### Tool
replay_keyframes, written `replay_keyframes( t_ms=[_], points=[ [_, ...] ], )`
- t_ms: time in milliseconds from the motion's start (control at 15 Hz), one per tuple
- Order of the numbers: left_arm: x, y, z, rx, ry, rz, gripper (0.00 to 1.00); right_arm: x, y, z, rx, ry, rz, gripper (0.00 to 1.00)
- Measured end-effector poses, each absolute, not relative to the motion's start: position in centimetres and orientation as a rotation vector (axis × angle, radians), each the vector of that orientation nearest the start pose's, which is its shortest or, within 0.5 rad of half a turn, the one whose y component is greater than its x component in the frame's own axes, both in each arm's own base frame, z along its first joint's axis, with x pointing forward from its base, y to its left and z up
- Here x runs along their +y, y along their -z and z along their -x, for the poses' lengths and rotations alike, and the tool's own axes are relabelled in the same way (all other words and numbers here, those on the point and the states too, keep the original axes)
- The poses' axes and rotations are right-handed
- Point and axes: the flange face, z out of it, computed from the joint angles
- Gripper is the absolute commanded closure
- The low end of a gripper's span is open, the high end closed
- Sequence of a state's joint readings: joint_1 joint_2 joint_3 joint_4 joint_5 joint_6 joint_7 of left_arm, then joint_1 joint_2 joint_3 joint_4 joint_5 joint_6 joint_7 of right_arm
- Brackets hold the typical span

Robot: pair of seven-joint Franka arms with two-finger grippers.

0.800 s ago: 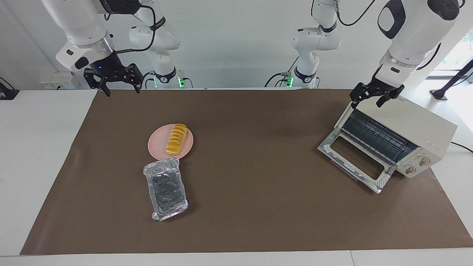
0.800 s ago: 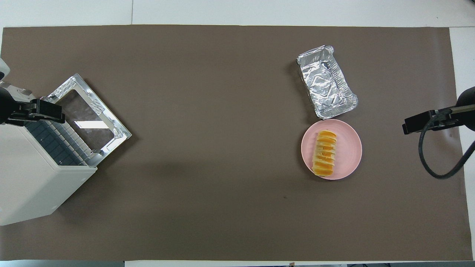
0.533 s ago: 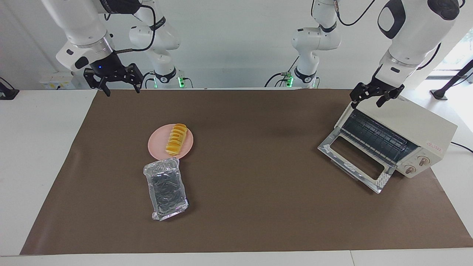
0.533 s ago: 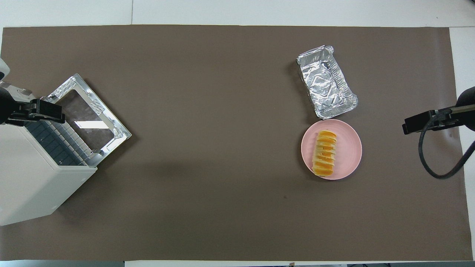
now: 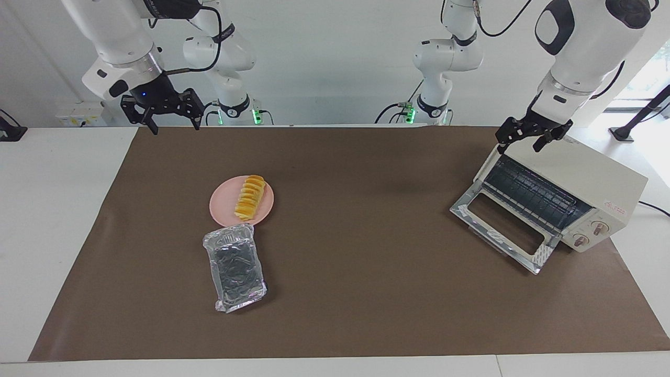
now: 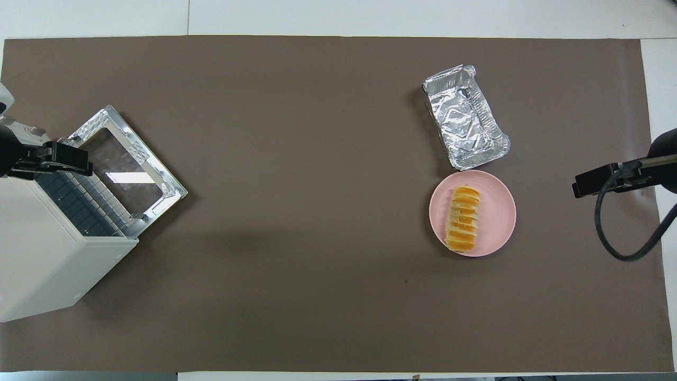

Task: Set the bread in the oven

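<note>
A: Bread (image 5: 249, 198) location must be confirmed, but list items by size, beginning with the work surface.

B: Item 1 is the table (image 5: 63, 209), covered by a brown mat (image 5: 356, 293). Item 2 is the oven (image 5: 568, 191), at the left arm's end of the mat. Its glass door (image 5: 505, 230) is folded down flat and the wire rack (image 5: 531, 193) is exposed. 2 knobs (image 5: 589, 233) sit on the front panel.

A: Arm status?

B: The left gripper (image 5: 528, 140) hangs high over the open front of the oven, with its fingers spread apart and nothing between them. The right gripper (image 5: 170, 119) hangs high over the mat, toward the right arm's end, fingers likewise spread and empty. Neither gripper touches any item.

A: Smaller items?

B: Item 3 is a crinkled silver foil tray (image 5: 235, 267), lying farther from the robots than the plate and just beside it; whether the 2 rims touch cannot be determined. Item 4 is a round pink plate (image 5: 222, 201), toward the right arm's end of the mat and well apart from the oven.

A: And the loaf?

B: It lies on the plate, yellow-orange and ridged, with its long axis running roughly toward and away from the robots. It is outside the oven.
</note>
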State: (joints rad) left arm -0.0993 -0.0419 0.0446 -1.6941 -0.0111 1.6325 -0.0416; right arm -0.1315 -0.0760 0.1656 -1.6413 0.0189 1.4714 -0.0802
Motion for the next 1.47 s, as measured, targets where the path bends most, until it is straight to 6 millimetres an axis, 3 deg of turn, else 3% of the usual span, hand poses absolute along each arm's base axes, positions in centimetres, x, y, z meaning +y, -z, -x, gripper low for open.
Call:
replay_keyframes(
  t_ms=[133, 267, 467, 667, 1067, 1467],
  points=[
    [-3.0, -59.4, -54.4, 0.019, -0.032, 3.153, 0.00, 4.0, -61.0, -51.3, -0.132, -0.137, 3.136, 0.00],
    [-3.0, -59.4, -54.4, 0.019, -0.032, 3.153, 0.00, 6.6, -58.3, -50.2, -0.062, -0.118, 3.151, 0.00],
    [-3.0, -59.4, -54.4, 0.019, -0.032, 3.153, 0.00, 11.4, -52.3, -48.4, 0.068, -0.103, 3.167, 0.00],
    [-3.0, -59.4, -54.4, 0.019, -0.032, 3.153, 0.00, 14.3, -46.3, -47.0, 0.129, -0.091, 3.169, 0.00],
    [-3.0, -59.4, -54.4, 0.019, -0.032, 3.153, 0.00, 13.9, -37.1, -45.2, 0.142, -0.041, 3.156, 0.00],
    [-3.0, -59.4, -54.4, 0.019, -0.032, 3.153, 0.00, 12.3, -32.8, -45.8, 0.123, 0.013, 3.135, 0.00]
  ],
)
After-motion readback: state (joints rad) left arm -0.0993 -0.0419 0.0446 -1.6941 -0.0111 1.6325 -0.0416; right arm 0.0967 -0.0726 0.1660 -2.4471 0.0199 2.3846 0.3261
